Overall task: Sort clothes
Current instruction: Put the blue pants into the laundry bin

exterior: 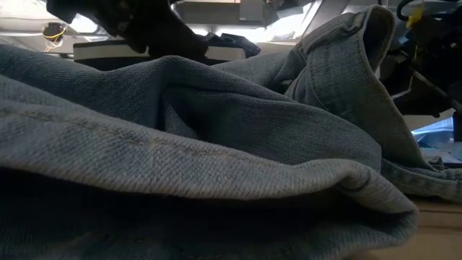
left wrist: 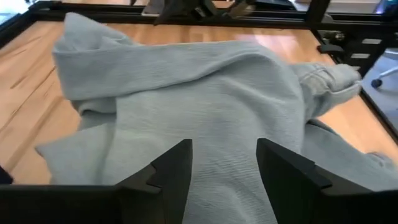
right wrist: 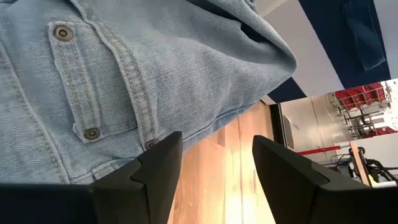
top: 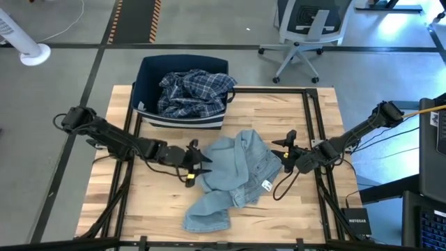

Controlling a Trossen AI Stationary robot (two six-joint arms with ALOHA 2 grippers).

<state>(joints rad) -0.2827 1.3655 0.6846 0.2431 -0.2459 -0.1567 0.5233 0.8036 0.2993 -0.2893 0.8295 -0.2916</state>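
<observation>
The light-blue denim jeans (top: 233, 174) lie crumpled on the middle of the wooden table, one leg reaching toward the near edge. They fill the low view (exterior: 216, 144). My left gripper (top: 200, 160) is open at the jeans' left edge, and denim (left wrist: 205, 93) shows between and beyond its fingers (left wrist: 224, 162). My right gripper (top: 282, 155) is open at the jeans' right edge, by the riveted seam (right wrist: 93, 81), with bare table showing between its fingers (right wrist: 217, 162). The blue plaid shirt (top: 191, 90) lies in the navy bin (top: 150, 77). The other clothes are out of view. My left gripper's open fingers (left wrist: 174, 174) stand level over the jeans' left edge, coming from the table's left. I cannot tell whether they touch the cloth. My right gripper touches nothing that shows.
The navy bin with a white lower band stands at the table's far left. Dark frame rails (top: 310, 111) run along the table's sides and far edge. An office chair (top: 306, 28) stands beyond the far edge. Bare wood (top: 153, 209) shows at the near left.
</observation>
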